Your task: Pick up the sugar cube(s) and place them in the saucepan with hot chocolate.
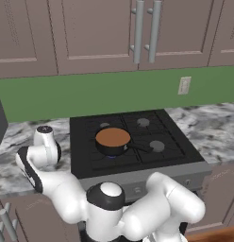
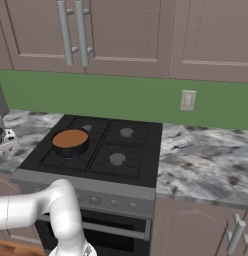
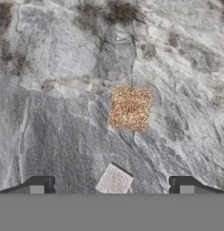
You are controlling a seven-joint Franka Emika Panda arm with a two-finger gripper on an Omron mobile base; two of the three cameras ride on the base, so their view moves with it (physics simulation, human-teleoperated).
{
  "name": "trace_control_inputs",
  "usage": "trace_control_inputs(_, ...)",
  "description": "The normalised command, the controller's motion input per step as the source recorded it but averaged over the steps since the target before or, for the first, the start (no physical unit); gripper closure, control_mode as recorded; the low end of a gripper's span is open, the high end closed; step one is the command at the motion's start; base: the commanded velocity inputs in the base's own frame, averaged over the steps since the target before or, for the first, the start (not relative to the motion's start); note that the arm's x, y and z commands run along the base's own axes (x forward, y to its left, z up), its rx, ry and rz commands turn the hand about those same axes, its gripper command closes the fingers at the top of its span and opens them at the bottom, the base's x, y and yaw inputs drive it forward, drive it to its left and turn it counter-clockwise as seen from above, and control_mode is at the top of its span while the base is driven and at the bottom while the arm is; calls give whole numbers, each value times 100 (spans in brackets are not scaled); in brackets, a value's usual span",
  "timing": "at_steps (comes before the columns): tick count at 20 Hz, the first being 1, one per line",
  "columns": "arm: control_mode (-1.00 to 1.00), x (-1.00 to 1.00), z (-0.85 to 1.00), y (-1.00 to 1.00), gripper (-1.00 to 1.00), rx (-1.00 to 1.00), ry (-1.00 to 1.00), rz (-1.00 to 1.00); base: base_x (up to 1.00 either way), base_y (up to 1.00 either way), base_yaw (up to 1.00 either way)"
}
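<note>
Evidently the pick-up step is in hand: the pincer [image 3: 111,185] is held released over the marble counter [image 3: 59,113], its two dark fingertips [image 3: 39,185] spread wide apart at the bottom of the hand view. Two small squares are seen between and ahead of them: a speckled orange-tan cube [image 3: 129,108], grainy in texture, and a smaller pale flat-looking square [image 3: 114,180] nearer the tips; which is the sugar cannot be settled, though the tinted one fits better. Neither is touched yet. A descent centred on the cube and a closing of the jaws is judged to be called for next. The saucepan [image 1: 112,141], round, black, with a flat orange-brown surface, is seen on the stove [image 1: 137,160], on a front burner, well apart from the hand.
</note>
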Motion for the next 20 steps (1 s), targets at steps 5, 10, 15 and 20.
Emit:
trace_control_inputs(5, -100, -2, -29, 0, -100, 0, 0, 0, 0, 0, 0)
trace_control_inputs(10, -100, 0, -2, 0, -100, 0, 0, 0, 0, 0, 0)
trace_control_inputs(15, -100, 1, -3, 8, -100, 0, 0, 0, 0, 0, 0)
trace_control_inputs(20, -100, 6, -5, 3, -100, 0, 0, 0, 0, 0, 0)
